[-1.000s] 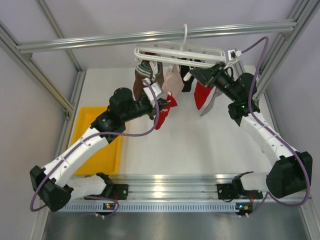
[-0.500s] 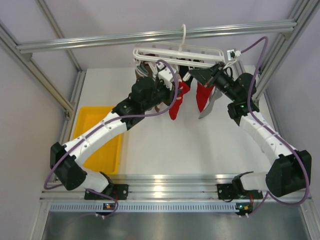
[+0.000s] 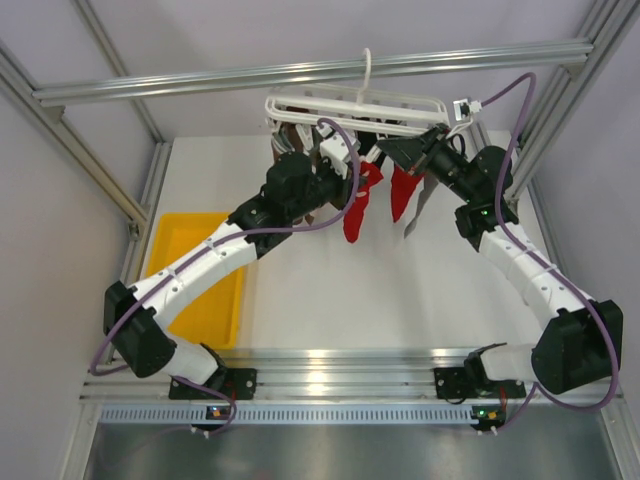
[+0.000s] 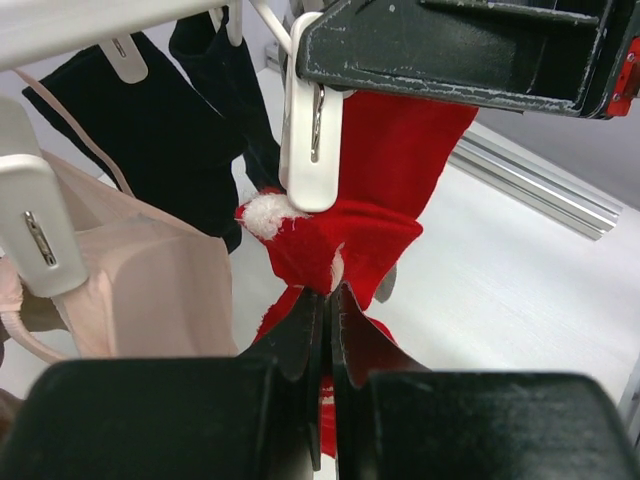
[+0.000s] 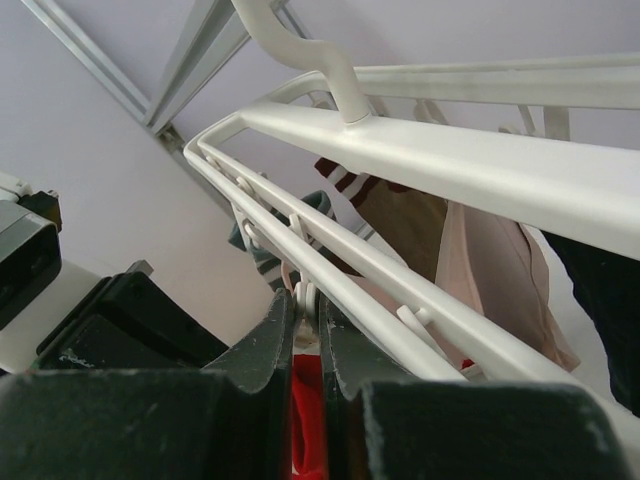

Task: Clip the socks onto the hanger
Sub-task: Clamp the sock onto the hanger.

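Left gripper [image 4: 328,300] clenched on red sock [image 3: 357,208] at upper centre, just under hanger [image 3: 350,100], sock's long axis up-down, free end pointing down; right gripper [image 5: 305,305] pinched shut on white peg [image 5: 303,291].

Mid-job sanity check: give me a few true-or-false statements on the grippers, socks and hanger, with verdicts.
1. The left gripper is shut on a red sock. True.
2. The right gripper is open, clear of the hanger. False: the right gripper is shut on a white clip peg under the hanger's frame.
3. The yellow tray lies on the right side. False: the yellow tray lies on the left.
4. A pale-pink bra hangs clipped to the hanger. True.
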Available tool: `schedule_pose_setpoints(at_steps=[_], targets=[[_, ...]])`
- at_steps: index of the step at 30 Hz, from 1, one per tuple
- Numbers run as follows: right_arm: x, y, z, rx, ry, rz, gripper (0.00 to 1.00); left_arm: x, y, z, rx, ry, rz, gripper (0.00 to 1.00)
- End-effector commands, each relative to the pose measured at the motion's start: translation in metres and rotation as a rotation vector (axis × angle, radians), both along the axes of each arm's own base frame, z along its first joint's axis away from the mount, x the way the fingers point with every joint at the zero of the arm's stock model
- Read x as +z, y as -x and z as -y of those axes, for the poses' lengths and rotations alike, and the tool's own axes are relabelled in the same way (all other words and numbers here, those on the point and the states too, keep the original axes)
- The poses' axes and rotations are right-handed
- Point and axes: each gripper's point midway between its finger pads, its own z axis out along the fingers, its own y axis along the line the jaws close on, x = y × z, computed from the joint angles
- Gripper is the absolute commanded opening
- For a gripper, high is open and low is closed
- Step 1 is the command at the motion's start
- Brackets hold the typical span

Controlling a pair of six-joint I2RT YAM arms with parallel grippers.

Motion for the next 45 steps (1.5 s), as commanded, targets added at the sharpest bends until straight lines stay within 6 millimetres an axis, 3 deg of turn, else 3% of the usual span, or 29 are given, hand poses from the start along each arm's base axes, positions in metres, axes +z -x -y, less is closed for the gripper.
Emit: schedule_pose_setpoints(at_steps=[1, 27, 36, 45], targets=[[0.019, 0.007, -0.003, 0.039, -0.017, 0.060, 0.00, 0.044, -0.005, 0.004, 0.001, 0.089, 0.101, 0.00], [0.008, 0.005, -0.004, 0.047, 0.016, 0.056, 0.00, 0.067, -0.005, 0.011, -0.034, 0.134, 0.145, 0.00], [0.008, 0.003, -0.003, 0.047, 0.017, 0.045, 0.34, 0.069, -0.003, 0.011, -0.045, 0.140, 0.152, 0.00], [0.015, 0.005, 0.001, 0.050, 0.003, 0.046, 0.46, 0.059, -0.004, 0.008, -0.028, 0.116, 0.143, 0.00]])
